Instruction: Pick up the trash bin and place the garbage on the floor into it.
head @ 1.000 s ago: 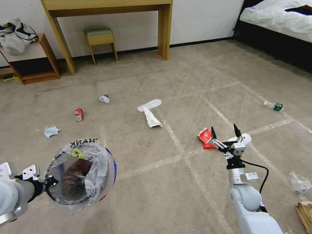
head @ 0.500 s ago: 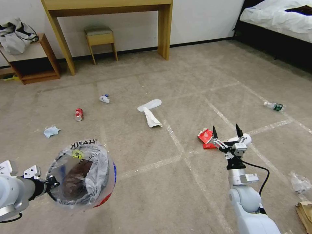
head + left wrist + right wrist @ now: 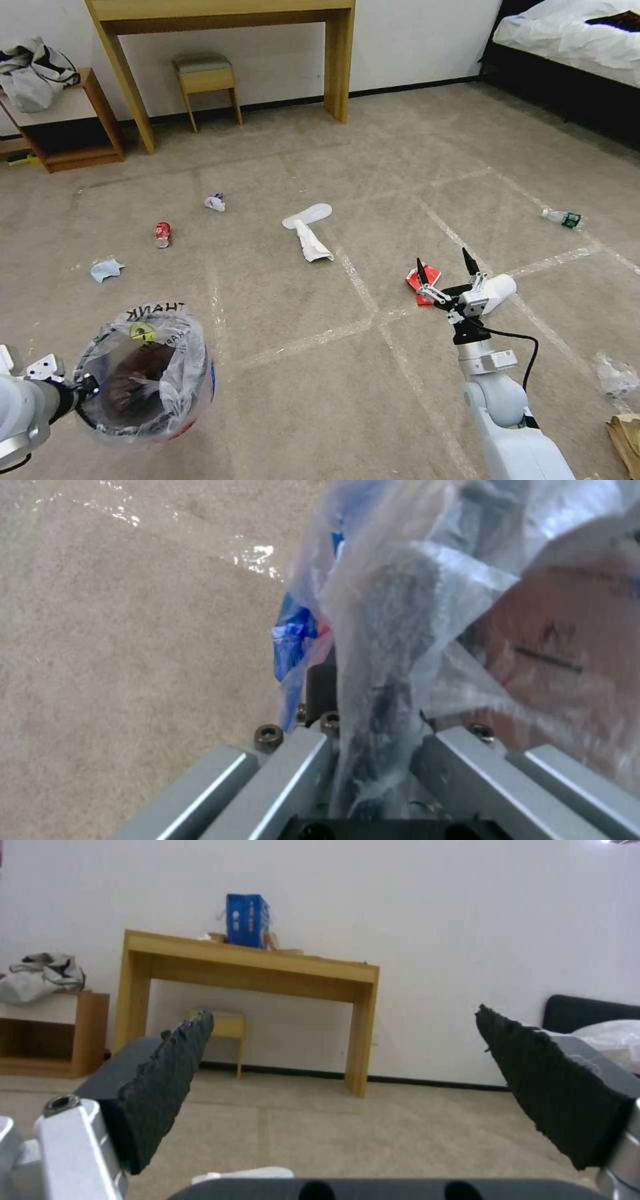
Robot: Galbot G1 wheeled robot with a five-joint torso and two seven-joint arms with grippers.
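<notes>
Here the left gripper [image 3: 85,387] is clamped on the near rim of the trash bin [image 3: 143,373], holding it off the floor at the robot's lower left, mouth tipped up toward the head camera; in the left wrist view its fingers [image 3: 373,715] pinch the clear liner bag [image 3: 427,580] against the rim. The right gripper [image 3: 445,263] hangs spread wide and empty, fingertips pointing away from the robot, just above a red wrapper [image 3: 427,279] and a white slipper [image 3: 499,290] on the carpet [image 3: 373,167]. Farther out lies more garbage: a red soda can [image 3: 162,234], a light-blue cloth [image 3: 105,269], a crumpled paper [image 3: 215,202], a clear bottle [image 3: 561,217] off to the right, and a brown paper bag [image 3: 627,440] by the right edge. A white slipper [image 3: 308,215] lies mid-floor touching a white paper [image 3: 312,244]. A wooden desk [image 3: 227,13] and stool [image 3: 205,77] stand by the wall.
</notes>
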